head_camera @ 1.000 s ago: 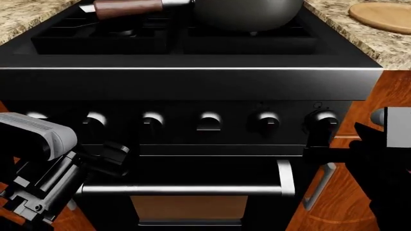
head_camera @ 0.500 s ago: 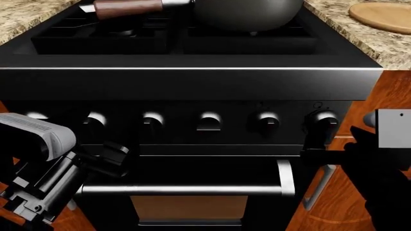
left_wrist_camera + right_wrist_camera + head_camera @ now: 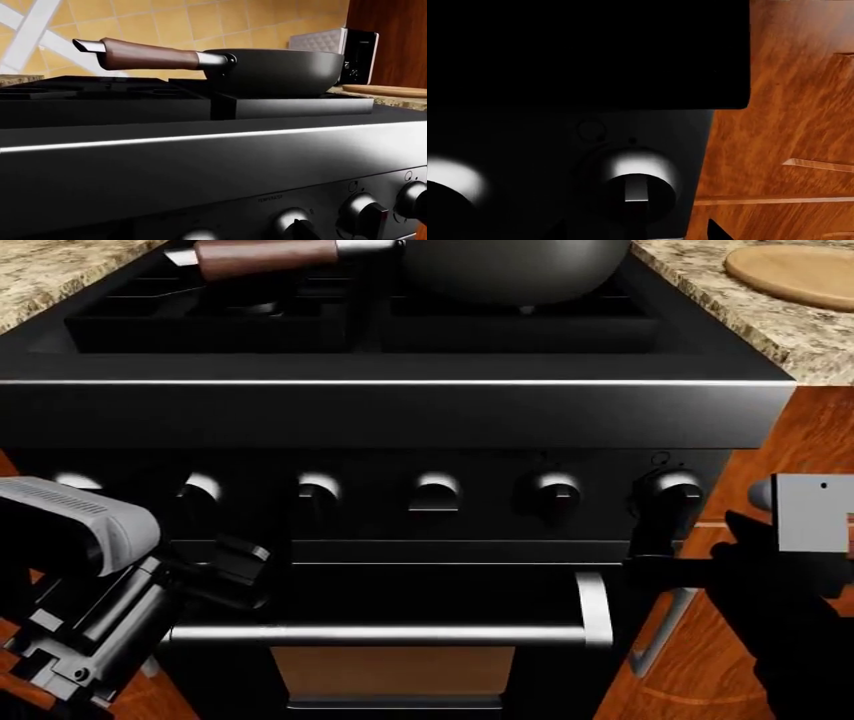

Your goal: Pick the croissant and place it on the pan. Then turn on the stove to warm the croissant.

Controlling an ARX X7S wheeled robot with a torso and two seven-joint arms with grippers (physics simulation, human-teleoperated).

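Observation:
The croissant does not show in any view. The dark-grey pan [image 3: 514,265] stands on the front right grate of the black stove [image 3: 400,410]; its inside is hidden, and the left wrist view shows the pan [image 3: 273,70] from the side. My right gripper [image 3: 650,545] is open just below and in front of the rightmost knob [image 3: 677,488]. In the right wrist view that knob [image 3: 637,182] sits centred between the jaws, and one dark fingertip [image 3: 717,231] shows beside it. My left gripper [image 3: 238,570] hangs open and empty below the left knobs.
A steel oven handle [image 3: 374,633] runs below the knob row. A round wooden board [image 3: 794,270] lies on the granite counter at the right, with a toaster [image 3: 347,50] behind it. Reddish wooden cabinet fronts [image 3: 821,430] flank the stove.
My right arm has shifted slightly left and down, with its fingers staying by the rightmost knob. The left arm, the pan and the knobs look unchanged.

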